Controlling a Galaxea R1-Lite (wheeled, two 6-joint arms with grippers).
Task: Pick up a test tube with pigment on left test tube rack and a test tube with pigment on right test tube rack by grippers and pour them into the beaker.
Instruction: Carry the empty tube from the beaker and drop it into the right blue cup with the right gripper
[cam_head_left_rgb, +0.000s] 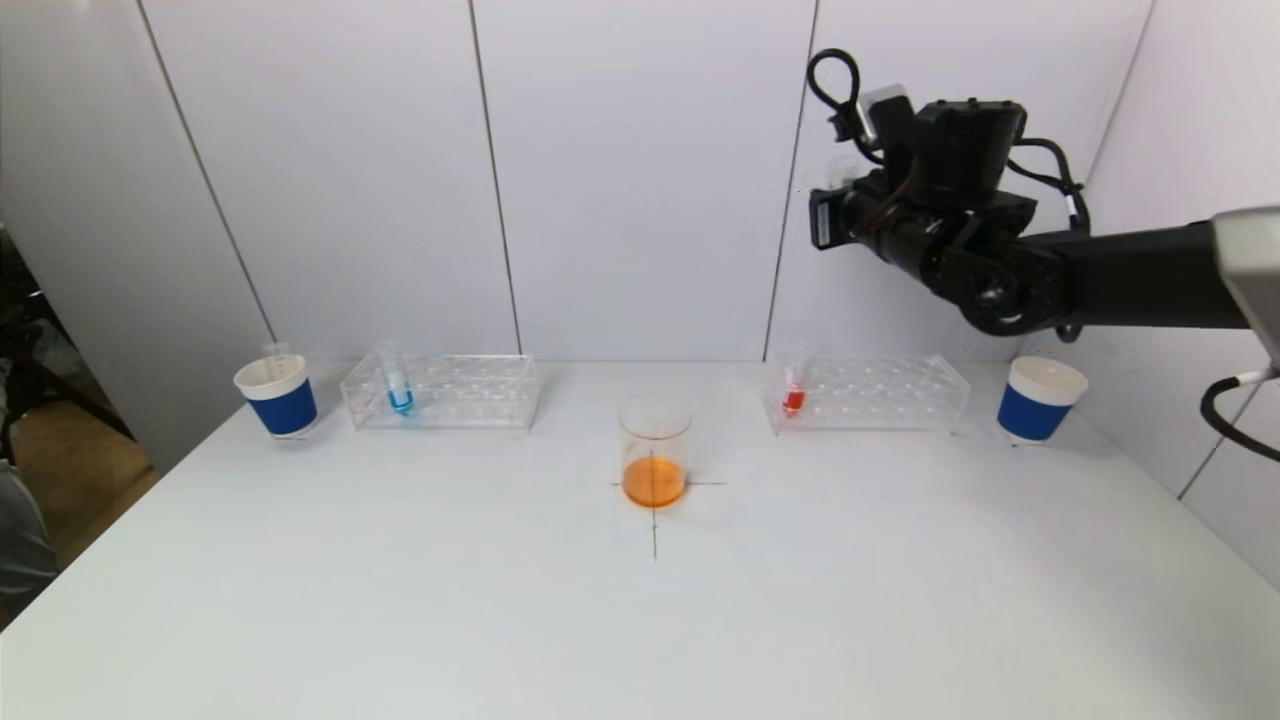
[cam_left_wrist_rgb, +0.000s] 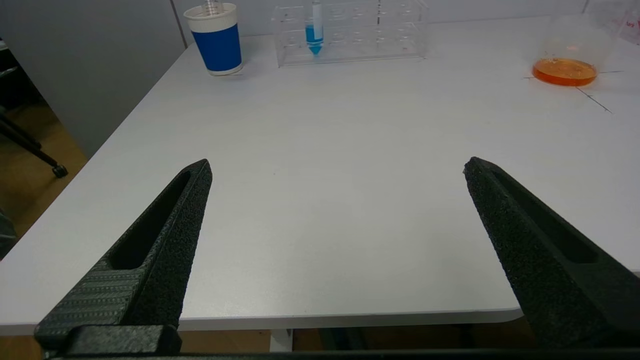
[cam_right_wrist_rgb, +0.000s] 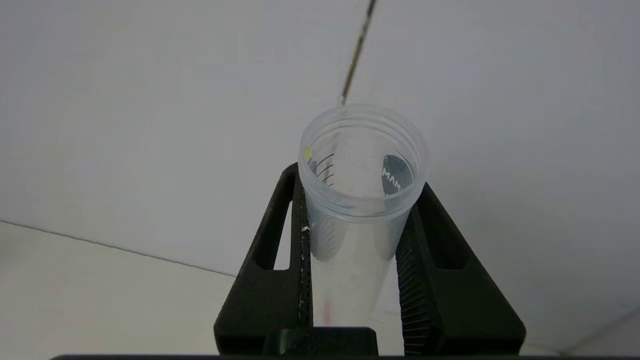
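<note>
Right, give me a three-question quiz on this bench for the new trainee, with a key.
1. True or false: the beaker already holds orange liquid.
2. Which gripper is holding a test tube? A) left gripper B) right gripper C) neither
3. Fill in: the tube standing in the left rack holds ____ pigment.

Key:
1. True: orange liquid sits in the bottom of the beaker.
2. B: the right gripper's fingers are shut on a clear, emptied-looking tube, raised high near the wall; the left gripper is open and empty by the table's near edge.
3. Blue: the blue tube stands in the left rack.
</note>
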